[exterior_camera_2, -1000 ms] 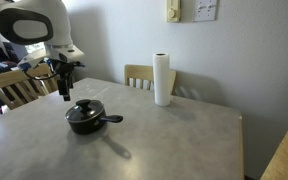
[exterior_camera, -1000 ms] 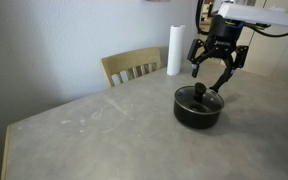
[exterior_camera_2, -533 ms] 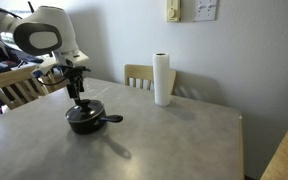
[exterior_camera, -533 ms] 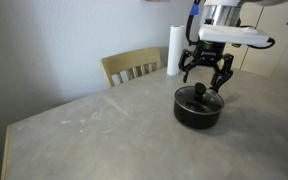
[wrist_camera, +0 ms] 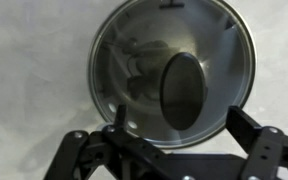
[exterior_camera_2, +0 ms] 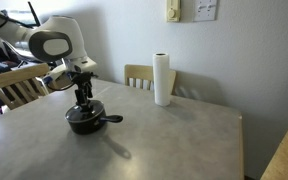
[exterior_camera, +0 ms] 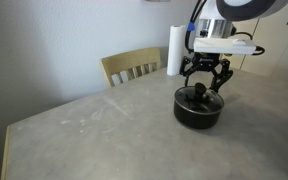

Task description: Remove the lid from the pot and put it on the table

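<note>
- table (exterior_camera: 74,135): bare grey top on the left, no lid set down on it yet.
- chair (exterior_camera: 132,66) and paper-towel roll (exterior_camera: 174,50) stand behind, well apart from the work.
- pot (exterior_camera: 197,114) on the table at right, with the lid (exterior_camera: 192,100) seated on it, not lifted.
- gripper (exterior_camera: 207,90) low over the lid, jaws spread either side of the knob (wrist_camera: 184,90), gripping nothing.
- My read: early stage. Left to do: close on the knob, lift, place the lid on the table.

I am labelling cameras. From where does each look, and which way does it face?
Exterior view: beside the table, facing the wall; gripper above the pot.
Exterior view: across the table, facing the paper-towel roll; arm visible.
Wrist view: straight down on the lid; fingers below.
Exterior views share pot, paper-towel roll, chair.
</note>
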